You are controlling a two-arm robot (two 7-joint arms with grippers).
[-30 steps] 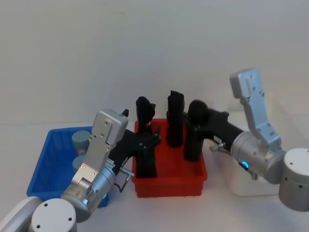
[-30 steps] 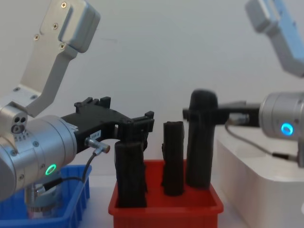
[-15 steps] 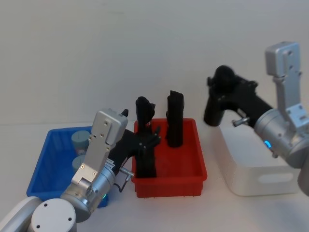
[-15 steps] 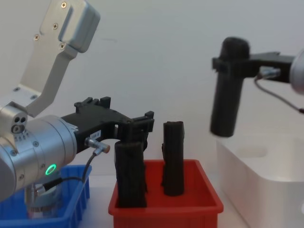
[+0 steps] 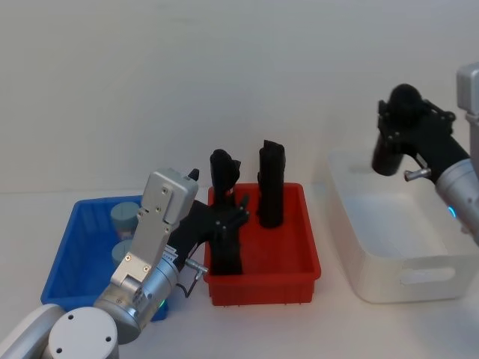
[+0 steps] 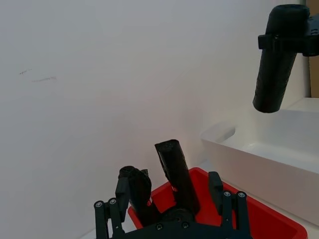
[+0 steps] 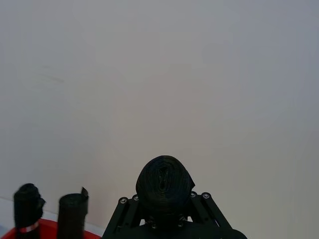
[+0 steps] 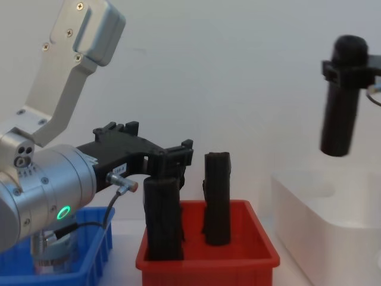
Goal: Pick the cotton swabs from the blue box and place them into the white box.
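The blue box (image 5: 71, 254) sits at the left with two cotton swabs tubs (image 5: 124, 217) (image 5: 122, 251) inside; one tub (image 8: 53, 250) shows behind my left arm. The white box (image 5: 404, 278) stands at the right. My left gripper (image 5: 228, 215) is open, its fingers (image 6: 229, 209) spread around the top of the front black roll (image 8: 164, 220) in the red bin (image 5: 262, 286). My right gripper (image 5: 398, 123) is shut on a black roll (image 8: 340, 107) and holds it upright in the air above the white box's far end.
Two more black rolls (image 5: 271, 183) (image 5: 222, 170) stand upright in the red bin, which lies between the blue and white boxes. A pale wall rises close behind the table. Bare tabletop runs along the front of the bins.
My right gripper lifted a black roll out of the red bin and carried it right and up, over the white box. The left gripper has not moved.
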